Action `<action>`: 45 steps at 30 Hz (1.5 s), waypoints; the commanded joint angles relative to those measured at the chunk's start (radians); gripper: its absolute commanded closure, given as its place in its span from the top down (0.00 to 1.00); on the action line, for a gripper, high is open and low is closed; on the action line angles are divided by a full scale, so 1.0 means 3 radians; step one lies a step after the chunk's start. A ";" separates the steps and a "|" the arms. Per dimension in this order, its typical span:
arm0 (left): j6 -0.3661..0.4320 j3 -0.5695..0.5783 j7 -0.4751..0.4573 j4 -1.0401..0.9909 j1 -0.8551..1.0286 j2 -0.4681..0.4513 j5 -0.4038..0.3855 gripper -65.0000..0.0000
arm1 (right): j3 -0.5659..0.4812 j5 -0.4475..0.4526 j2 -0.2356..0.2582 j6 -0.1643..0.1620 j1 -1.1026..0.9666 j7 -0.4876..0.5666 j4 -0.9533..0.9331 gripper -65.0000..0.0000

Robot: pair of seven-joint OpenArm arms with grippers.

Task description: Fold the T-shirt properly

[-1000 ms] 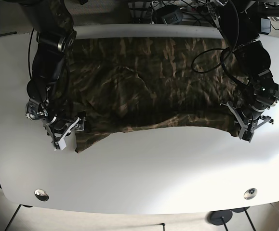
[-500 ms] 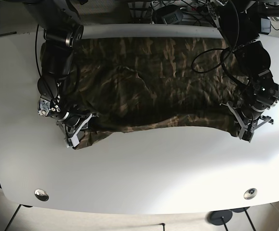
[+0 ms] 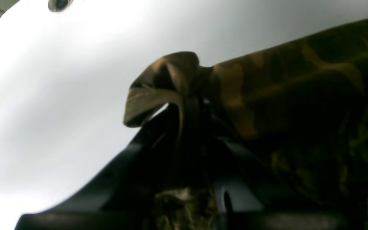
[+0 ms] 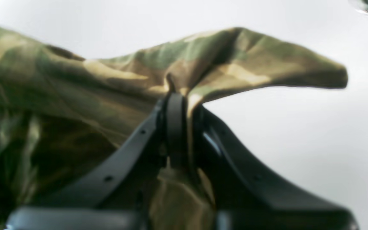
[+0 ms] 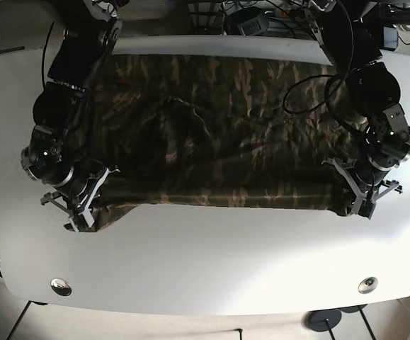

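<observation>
Plainly 1 T-shirt (image 5: 219, 134), 2 clamped tools.

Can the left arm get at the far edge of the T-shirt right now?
Probably not freely: the left gripper has its jaws shut on the T-shirt near corner, so it would have to carry that corner across.

T-shirt (image 5: 219, 134): soft woven cloth, matt, camo print in brown, olive and tan, wrinkled with loose folds. Table (image 5: 212, 262): smooth white top, slight sheen, bright glare patches in both wrist views. Right gripper (image 4: 184, 95) and left gripper (image 3: 192, 99): black matt plastic fingers with small holes along them, cloth bunched between. Two round shiny metal-looking inserts (image 5: 61, 286) near the table's front corners.
</observation>
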 commanded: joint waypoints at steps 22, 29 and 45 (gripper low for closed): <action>0.0012 -0.0481 0.0212 0.0095 0.0987 -0.0139 -0.0077 0.00 | 0.0228 0.0519 -0.0104 -0.0009 -0.1612 -0.0533 0.1018 0.53; 0.0012 -0.0496 0.0212 0.0095 0.0997 -0.0231 -0.0077 0.34 | 0.0295 0.0974 0.0034 -0.0009 -0.1622 -0.0528 0.1033 0.75; 0.0012 -0.0706 0.0467 0.0024 0.1217 -0.0293 -0.0487 0.60 | 0.0315 0.1496 0.0239 -0.0009 -0.1234 -0.0518 0.0261 0.76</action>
